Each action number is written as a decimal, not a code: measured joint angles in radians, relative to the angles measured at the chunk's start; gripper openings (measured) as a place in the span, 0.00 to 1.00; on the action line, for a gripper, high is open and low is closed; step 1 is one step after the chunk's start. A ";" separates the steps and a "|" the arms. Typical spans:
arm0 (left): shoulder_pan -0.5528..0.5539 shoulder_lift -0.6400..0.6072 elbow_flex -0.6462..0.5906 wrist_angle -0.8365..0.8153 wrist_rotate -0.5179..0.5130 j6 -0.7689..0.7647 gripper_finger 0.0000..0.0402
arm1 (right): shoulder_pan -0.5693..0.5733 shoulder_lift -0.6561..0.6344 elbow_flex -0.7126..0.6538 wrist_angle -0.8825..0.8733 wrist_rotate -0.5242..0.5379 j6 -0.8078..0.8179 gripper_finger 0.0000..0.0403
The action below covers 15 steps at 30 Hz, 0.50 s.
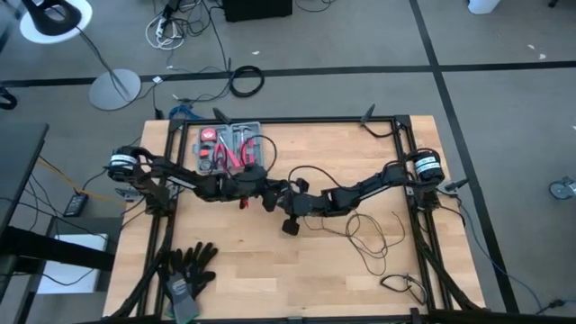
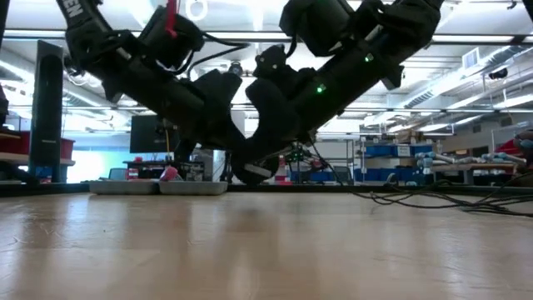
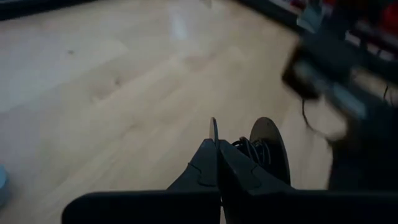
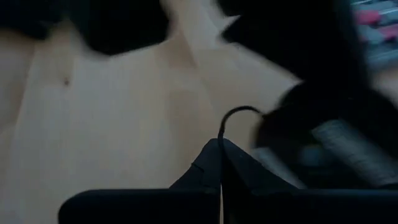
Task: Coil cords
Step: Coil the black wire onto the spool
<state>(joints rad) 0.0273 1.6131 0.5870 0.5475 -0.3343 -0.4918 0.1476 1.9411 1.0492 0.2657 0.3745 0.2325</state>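
The cords are thin black wire. Loose loops (image 1: 369,236) lie on the wooden table right of centre. A short arc of wire (image 4: 239,111) rises from my right gripper's tips. A round black puck (image 3: 273,143) with wound wire (image 3: 252,149) sits beside my left gripper's fingers. Both grippers meet above the table's middle: my left gripper (image 1: 270,196) (image 3: 217,146) is shut on something thin and black and my right gripper (image 1: 295,193) (image 4: 221,146) on wire. The low view shows both hands (image 2: 250,125) above the tabletop. My left gripper pinches something thin and black between its two fingertips; it sticks out past the tips. The puck appears against the side of one finger, clear of the table; whether the finger touches it, I cannot tell. My right gripper pinches the wire between its two fingertips, and the wire (image 4: 225,121) curves out of the tips in a small arc toward a blurred dark shape beside it. The pinched part is clear of the table.
A tray of red-handled tools (image 1: 232,148) stands at the far edge, left of centre. Black gloves (image 1: 184,270) lie at the near left corner. Another small tangle of wire (image 1: 402,284) lies at the near right. Black frame rails (image 1: 396,121) border the table.
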 joint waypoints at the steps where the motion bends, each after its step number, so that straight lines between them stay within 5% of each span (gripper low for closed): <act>1: -0.003 0.000 0.010 -0.024 0.009 0.015 0.00 | -0.003 -0.009 0.000 -0.018 0.007 0.000 0.00; 9: -0.004 0.000 0.022 -0.117 0.088 0.017 0.00 | -0.008 -0.111 0.000 -0.243 0.157 0.004 0.00; 15: -0.004 0.000 0.018 -0.121 0.115 0.019 0.00 | -0.016 -0.121 -0.002 -0.244 0.131 0.003 0.00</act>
<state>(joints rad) 0.0231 1.6127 0.6050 0.4261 -0.2196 -0.4732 0.1317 1.8197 1.0475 0.0213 0.5055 0.2354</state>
